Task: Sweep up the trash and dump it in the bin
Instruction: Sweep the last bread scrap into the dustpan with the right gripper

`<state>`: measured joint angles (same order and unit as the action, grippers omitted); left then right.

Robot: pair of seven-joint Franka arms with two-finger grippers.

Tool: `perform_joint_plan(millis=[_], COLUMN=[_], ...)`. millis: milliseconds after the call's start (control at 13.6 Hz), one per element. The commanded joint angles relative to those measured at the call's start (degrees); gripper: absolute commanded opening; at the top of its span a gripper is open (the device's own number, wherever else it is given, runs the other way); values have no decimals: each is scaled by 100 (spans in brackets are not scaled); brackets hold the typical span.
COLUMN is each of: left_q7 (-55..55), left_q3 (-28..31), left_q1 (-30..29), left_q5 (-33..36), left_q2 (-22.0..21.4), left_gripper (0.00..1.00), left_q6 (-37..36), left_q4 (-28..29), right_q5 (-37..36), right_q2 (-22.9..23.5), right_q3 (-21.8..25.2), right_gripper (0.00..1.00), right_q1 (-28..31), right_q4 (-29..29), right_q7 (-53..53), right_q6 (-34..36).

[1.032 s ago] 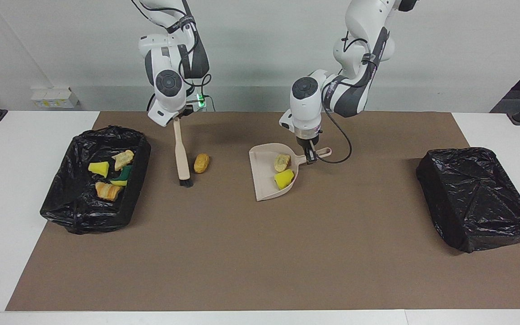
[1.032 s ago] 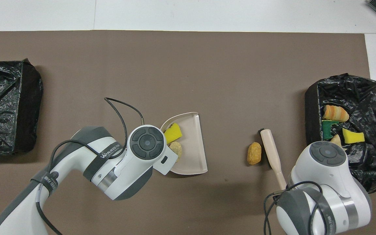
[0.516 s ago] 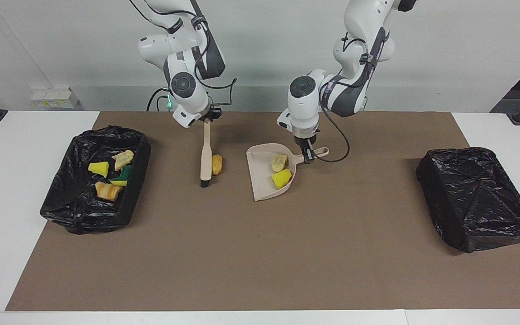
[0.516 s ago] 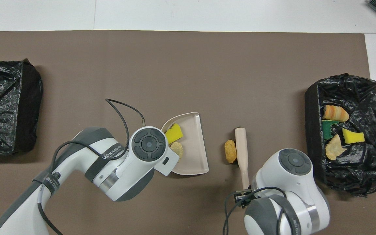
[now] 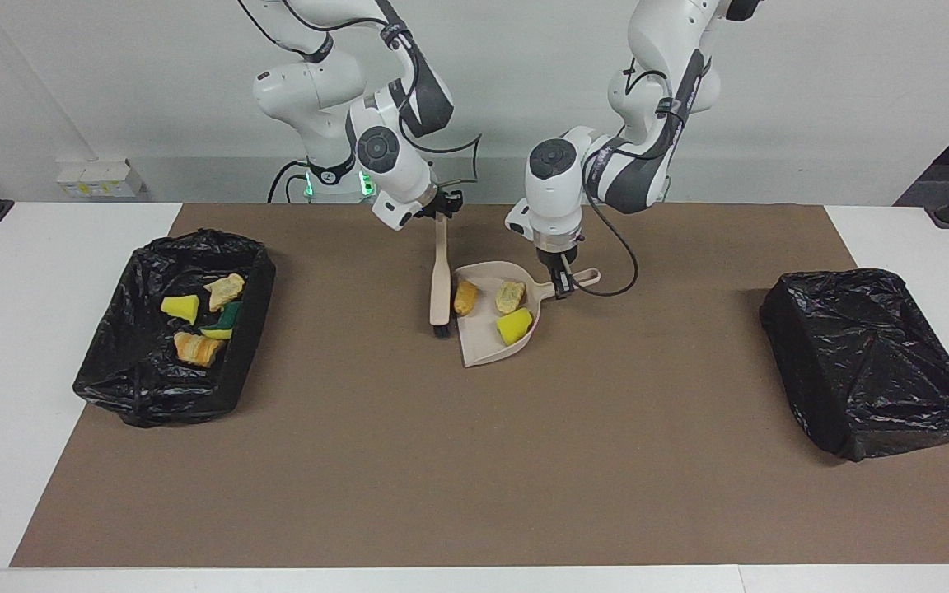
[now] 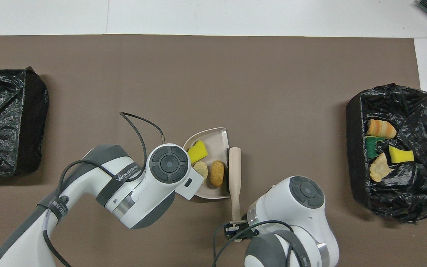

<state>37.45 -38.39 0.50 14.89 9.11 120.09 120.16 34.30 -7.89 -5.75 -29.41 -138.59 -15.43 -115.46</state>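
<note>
Robotics lab: two Franka arms fixed at a white worktop (image 5: 46,272), brown mat (image 5: 474,461) as test surface, bare white wall (image 5: 812,91), loose cabling, staged bins.

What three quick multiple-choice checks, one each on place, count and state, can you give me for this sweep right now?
1. Where is the brush head?
A. at the dustpan's open edge
B. in the filled bin
C. beside the covered bin

2. How many scraps lie in the dustpan?
A. one
B. three
C. five

3. What is the left gripper doing?
A. hanging open
B. shut on the dustpan handle
C. holding the brush

Answers: 1 A, the bristles sit against the pan's lip; 2 B, the orange lump, tan lump and yellow sponge chunk are inside; 3 B, it clamps the handle while the right gripper holds the brush.
</note>
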Motion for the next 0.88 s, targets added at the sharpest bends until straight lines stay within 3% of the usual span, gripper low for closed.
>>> perform_joint_plan(millis=[0, 221, 369, 590, 811], left_q7=[42, 191, 428, 823, 1245], left_q3=[51, 60, 174, 454, 735], left_q1=[3, -15, -15, 11, 46], left_q5=[-39, -39, -39, -83, -451], left_q2=[-128, -111, -120, -312, -646], left_gripper=[0, 0, 0, 0, 0], left_q6=[129, 129, 147, 94, 33], left_q4=[156, 156, 148, 148, 200], right_q5=[166, -422, -1194, -2117, -2270], right_q2=[261, 140, -54, -361, -652], right_q3=[4, 30, 83, 75, 66], right_gripper=[0, 0, 0, 0, 0], right_q1=[-153, -109, 39, 461, 735], right_q4=[480, 737, 886, 1176, 1195], right_q7=[-92, -92, -109, -92, 179], right_q6=[-108, 15, 277, 1075, 2052])
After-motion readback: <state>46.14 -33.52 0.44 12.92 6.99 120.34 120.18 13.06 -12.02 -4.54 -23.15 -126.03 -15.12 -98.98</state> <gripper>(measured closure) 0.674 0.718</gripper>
